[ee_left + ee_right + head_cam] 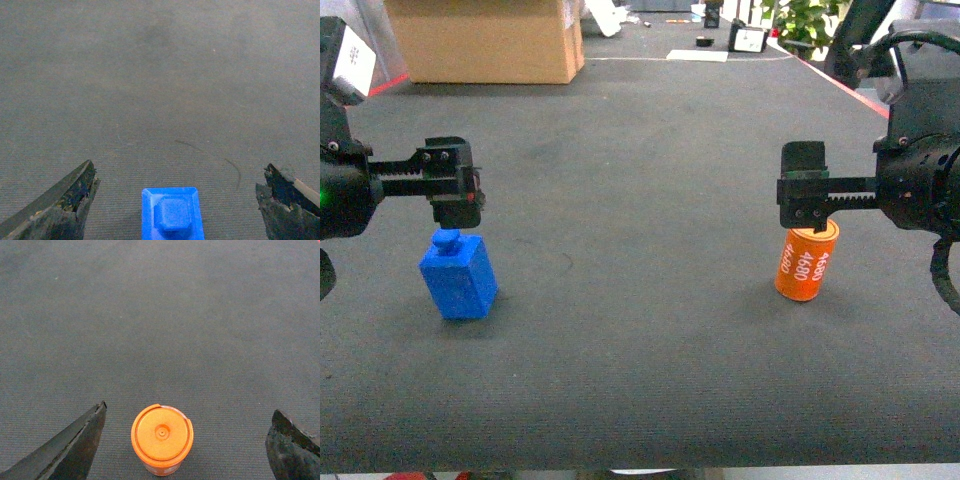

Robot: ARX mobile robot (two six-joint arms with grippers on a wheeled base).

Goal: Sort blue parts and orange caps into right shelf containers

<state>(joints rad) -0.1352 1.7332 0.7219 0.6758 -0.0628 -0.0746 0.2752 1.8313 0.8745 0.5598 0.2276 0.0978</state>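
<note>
Left claw (175, 200) spread wide above the blue part (172, 214), cut off below; right claw (185, 440) likewise gapes over the orange cap (162, 439), its white lettering hard to read.

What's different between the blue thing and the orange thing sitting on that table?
The blue part is a boxy block with a small knob on top; the orange cap is a round cylinder with a flat top. The orange cap carries white numbers on its side, while the blue part is plain. The blue part sits under the left gripper, the orange cap under the right gripper. Both stand upright on the dark mat, each between open gripper fingers.
</note>
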